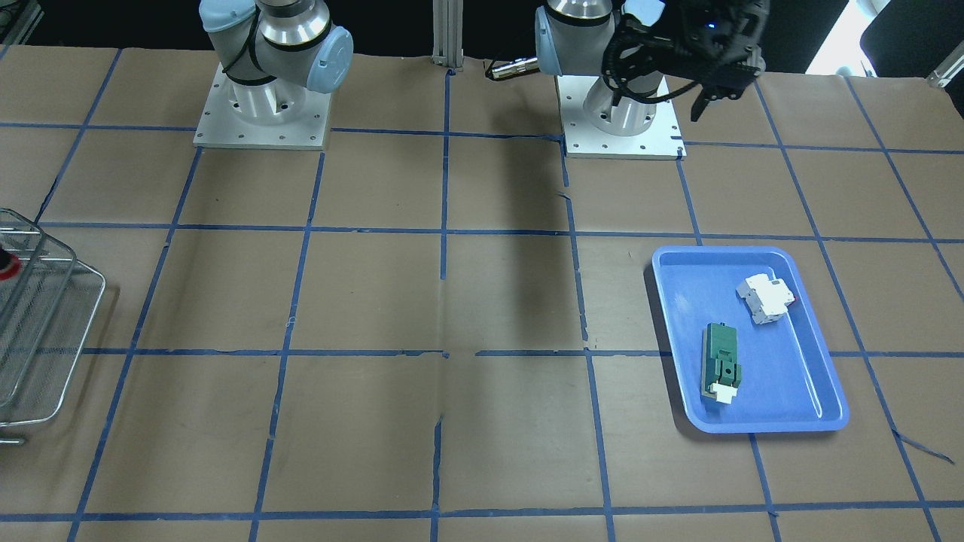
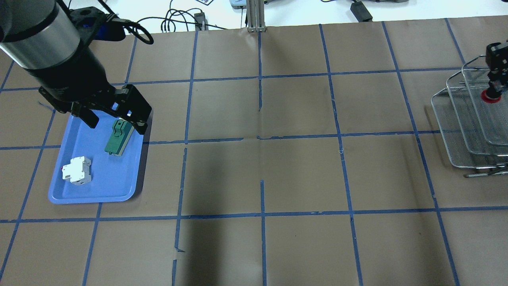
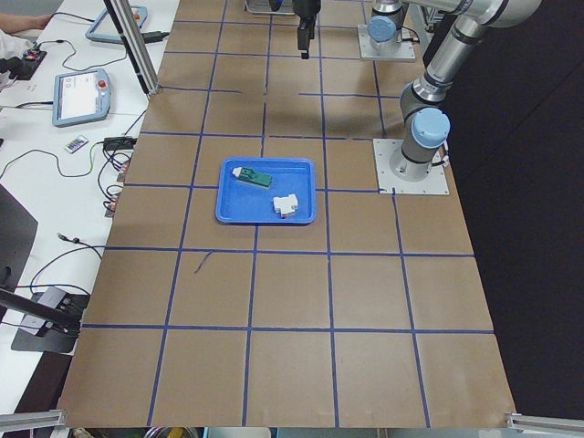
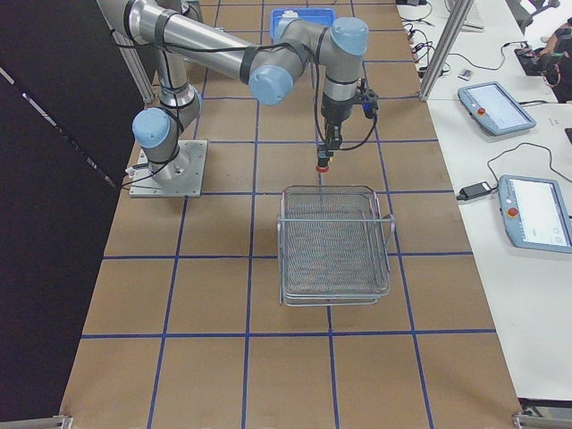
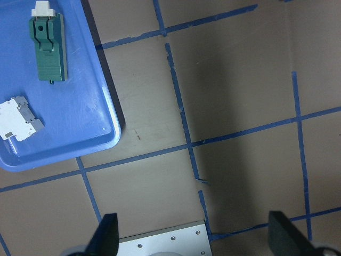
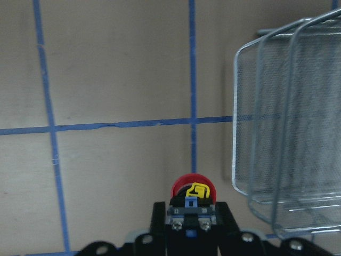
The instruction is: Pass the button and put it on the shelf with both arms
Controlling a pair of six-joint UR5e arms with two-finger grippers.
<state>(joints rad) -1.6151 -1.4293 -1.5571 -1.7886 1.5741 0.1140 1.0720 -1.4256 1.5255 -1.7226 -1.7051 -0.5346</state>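
The button (image 6: 193, 190), red cap facing down, is clamped between my right gripper's fingers (image 6: 193, 213). In the overhead view the right gripper (image 2: 494, 88) holds the button (image 2: 491, 97) above the near rim of the silver wire shelf (image 2: 472, 135). The right-side view shows the button (image 4: 322, 166) hanging just before the shelf's back edge (image 4: 335, 241). In the front view only its red cap (image 1: 7, 265) shows by the shelf (image 1: 45, 331). My left gripper (image 2: 115, 119) is open and empty, high over the table beside the blue tray; its fingertips (image 5: 106, 234) frame the left wrist view.
The blue tray (image 2: 119, 186) holds a green rectangular module (image 2: 118, 137) and a white breaker (image 2: 77, 171). Both also show in the left wrist view, module (image 5: 47, 48) and breaker (image 5: 18, 118). Brown paper with blue tape lines covers the table.
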